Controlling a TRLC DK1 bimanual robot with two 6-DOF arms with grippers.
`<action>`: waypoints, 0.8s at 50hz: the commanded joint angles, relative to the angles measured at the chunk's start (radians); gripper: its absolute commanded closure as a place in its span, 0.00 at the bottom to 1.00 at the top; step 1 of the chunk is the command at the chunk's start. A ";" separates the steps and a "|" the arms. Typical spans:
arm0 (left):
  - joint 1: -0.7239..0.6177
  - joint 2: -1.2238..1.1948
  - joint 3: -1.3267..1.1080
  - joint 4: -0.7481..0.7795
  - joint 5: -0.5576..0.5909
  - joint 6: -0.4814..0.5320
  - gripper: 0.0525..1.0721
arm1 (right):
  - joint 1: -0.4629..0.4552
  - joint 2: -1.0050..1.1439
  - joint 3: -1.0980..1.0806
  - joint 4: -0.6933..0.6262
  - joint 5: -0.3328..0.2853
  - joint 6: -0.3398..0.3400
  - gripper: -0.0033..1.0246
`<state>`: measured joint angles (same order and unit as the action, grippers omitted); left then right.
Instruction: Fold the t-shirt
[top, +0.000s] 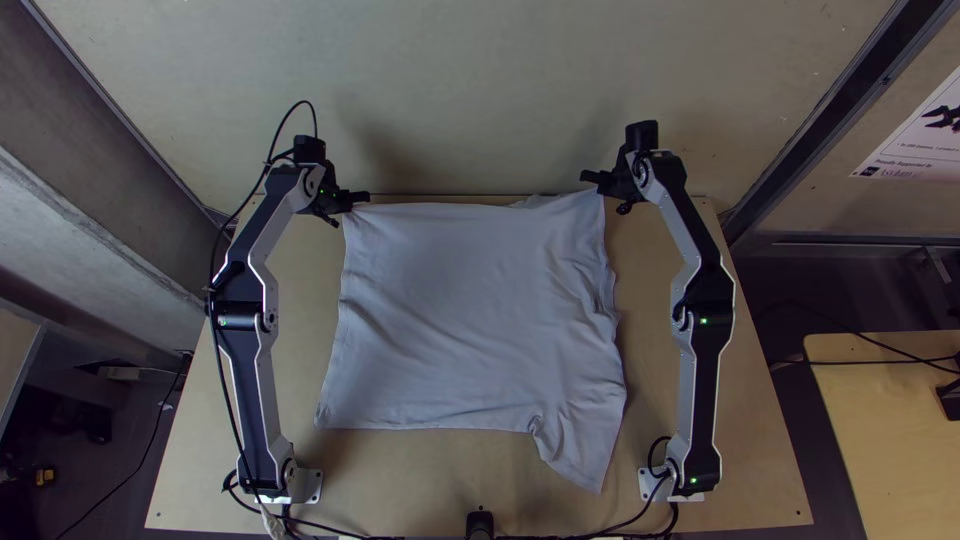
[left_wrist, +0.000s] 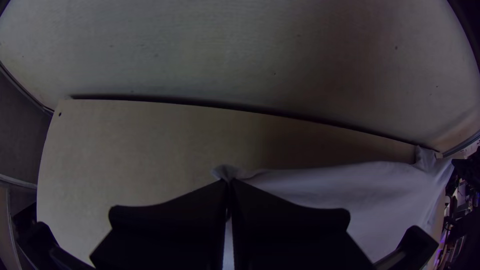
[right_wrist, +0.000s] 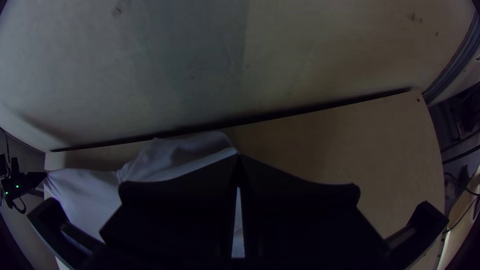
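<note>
The t-shirt (top: 450, 300) is spread broad between the two arms over the middle of the worktop (top: 760, 470), its far side drawn nearly straight from one gripper to the other, close to the worktop's far edge. The left gripper (top: 366, 197) has its jaws brought together on the shirt's far left corner; in the left wrist view a small tuft of cloth sticks out past the tips of the black fingers (left_wrist: 170, 220). The right gripper (top: 584, 177) has its jaws closed on the far right corner: in the right wrist view the fingers (right_wrist: 300, 210) meet at the tips, with a narrow slit farther back where cloth shows through, and a loose fold of shirt rises just beside them. How much of the far side is off the wood, I cannot tell. The shirt's near side runs fairly straight from its near left corner, then drops at the right into a pointed flap towards the worktop's near edge, beside the right arm's base. Fine creases run over the cloth, thickest along its right side and above that flap; the left half lies smoother. The left arm (top: 240, 330) stands along the left of the shirt and the right arm (top: 705, 310) along the right. A black cable (top: 212, 300) runs beside the left arm.
</note>
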<state>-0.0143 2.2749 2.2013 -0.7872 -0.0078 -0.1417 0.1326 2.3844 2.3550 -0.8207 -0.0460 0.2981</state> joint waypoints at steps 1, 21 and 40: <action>0.016 -0.063 -0.017 -0.035 0.012 0.004 0.98 | -0.004 -0.067 -0.034 -0.035 0.006 -0.017 0.97; 0.016 -0.272 -0.250 -0.024 0.045 0.042 0.98 | 0.004 -0.194 -0.142 -0.187 0.008 -0.056 0.97; 0.039 -0.486 -0.517 0.013 0.097 0.079 0.98 | 0.027 -0.415 -0.431 -0.169 0.012 -0.059 0.97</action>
<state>0.0135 1.8698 1.7603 -0.7830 0.0761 -0.0914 0.1516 2.0613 2.0010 -0.9886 -0.0425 0.2527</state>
